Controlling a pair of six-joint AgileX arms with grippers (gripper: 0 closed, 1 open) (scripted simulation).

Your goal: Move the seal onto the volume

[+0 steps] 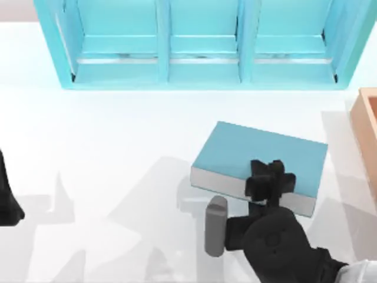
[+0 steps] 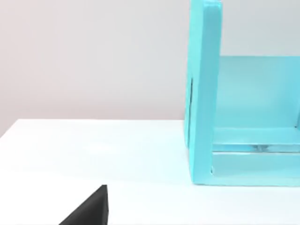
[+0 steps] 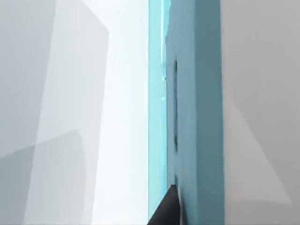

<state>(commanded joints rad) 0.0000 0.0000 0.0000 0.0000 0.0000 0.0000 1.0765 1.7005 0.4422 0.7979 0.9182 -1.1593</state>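
Observation:
The volume (image 1: 235,154) is a thick teal book with grey-white page edges, lying flat right of the table's middle. My right gripper (image 1: 270,178) hangs over the book's near long edge, its black body covering part of the cover. The seal is hidden. In the right wrist view a teal surface (image 3: 197,117) stands very close. My left gripper (image 1: 6,203) stays parked at the table's left edge, far from the book.
A big turquoise shelf unit (image 1: 200,65) with compartments spans the back of the table, and its side wall (image 2: 204,93) is in the left wrist view. An orange-tan wooden box (image 1: 366,130) sits at the right edge.

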